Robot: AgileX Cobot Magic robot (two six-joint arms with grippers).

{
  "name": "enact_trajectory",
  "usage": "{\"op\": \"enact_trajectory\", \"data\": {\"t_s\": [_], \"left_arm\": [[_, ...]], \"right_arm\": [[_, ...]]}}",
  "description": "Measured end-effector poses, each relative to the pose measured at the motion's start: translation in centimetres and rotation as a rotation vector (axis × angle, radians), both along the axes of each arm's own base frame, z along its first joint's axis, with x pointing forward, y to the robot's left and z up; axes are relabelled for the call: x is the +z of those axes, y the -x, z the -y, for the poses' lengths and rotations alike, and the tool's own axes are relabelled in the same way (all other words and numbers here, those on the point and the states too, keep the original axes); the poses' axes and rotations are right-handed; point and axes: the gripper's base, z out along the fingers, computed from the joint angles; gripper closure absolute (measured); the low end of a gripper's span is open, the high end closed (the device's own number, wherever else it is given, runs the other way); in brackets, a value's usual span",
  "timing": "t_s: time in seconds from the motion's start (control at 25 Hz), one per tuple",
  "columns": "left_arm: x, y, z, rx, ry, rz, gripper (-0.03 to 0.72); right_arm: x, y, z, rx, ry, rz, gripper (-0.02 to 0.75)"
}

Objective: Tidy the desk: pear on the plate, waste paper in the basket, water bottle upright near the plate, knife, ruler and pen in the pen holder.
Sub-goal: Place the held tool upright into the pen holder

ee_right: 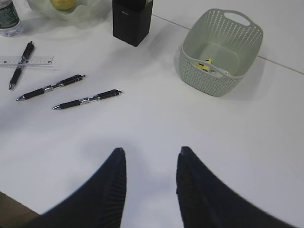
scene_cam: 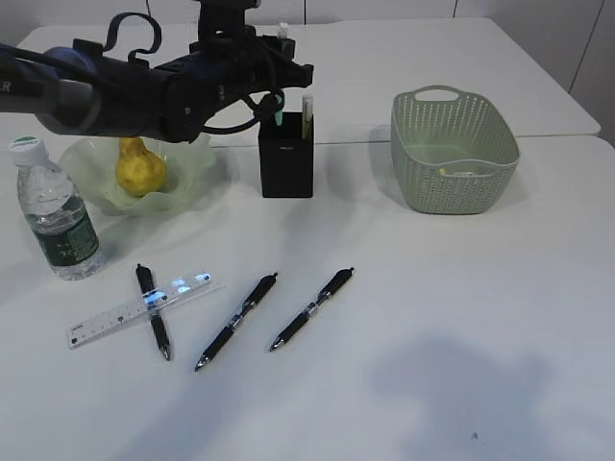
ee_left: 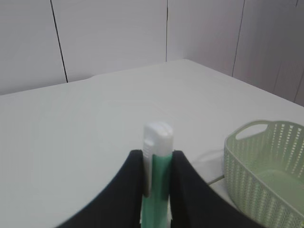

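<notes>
Pale panelled walls stood behind the white desk (scene_cam: 461,317), where most of the tidying looked done: the pear (scene_cam: 140,165) sat in the wavy green plate (scene_cam: 197,163), the water bottle (scene_cam: 56,213) stood upright just beside it, and something crumpled lay in the basket (scene_cam: 452,158). The left gripper (ee_left: 157,164) was pinching a mint-green pen (ee_left: 159,142) just below its white cap, holding it upright over the black pen holder (scene_cam: 285,163), where the pale yellow knife (scene_cam: 307,113) already stood. Whether the pen's lower end had entered the mouth could not be told. The pen looked light, stiff and smooth, so a firm pinch high on the barrel probably suited dropping it in straight. The right gripper (ee_right: 151,164) hung with its jaws spread and nothing between them above bare desk. The clear ruler (scene_cam: 106,320) lay flat with a black pen (scene_cam: 153,311) crossed under it; thin, slick and close to the surface, it would likely be hard to take, best by its long edges. Two more black pens (scene_cam: 236,321) (scene_cam: 311,308) lay nearby, apart from each other, and seemed easy to grasp mid-barrel.
</notes>
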Motion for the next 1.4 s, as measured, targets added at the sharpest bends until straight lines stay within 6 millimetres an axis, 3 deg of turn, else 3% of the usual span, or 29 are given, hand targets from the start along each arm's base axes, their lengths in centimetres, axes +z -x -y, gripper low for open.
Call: {"op": "enact_trajectory", "data": {"t_s": [0.4, 0.8, 1.16, 1.4], "left_arm": [[-2.5, -0.4, 0.2, 0.001, -0.015, -0.031, 0.592], [-2.7, -0.5, 0.2, 0.003, -0.005, -0.006, 0.592], [-5.0, -0.6, 0.6, -0.002, -0.021, -0.038, 0.58], [-5.0, -0.7, 0.4, 0.002, -0.014, -0.023, 0.577]], "right_arm": [[0.0, 0.0, 0.0, 0.0, -0.001, 0.002, 0.44], [0.0, 0.0, 0.0, 0.0, -0.001, 0.002, 0.439], [0.0, 0.0, 0.0, 0.0, -0.001, 0.004, 0.439], [0.0, 0.0, 0.0, 0.0, -0.002, 0.005, 0.439]]}}
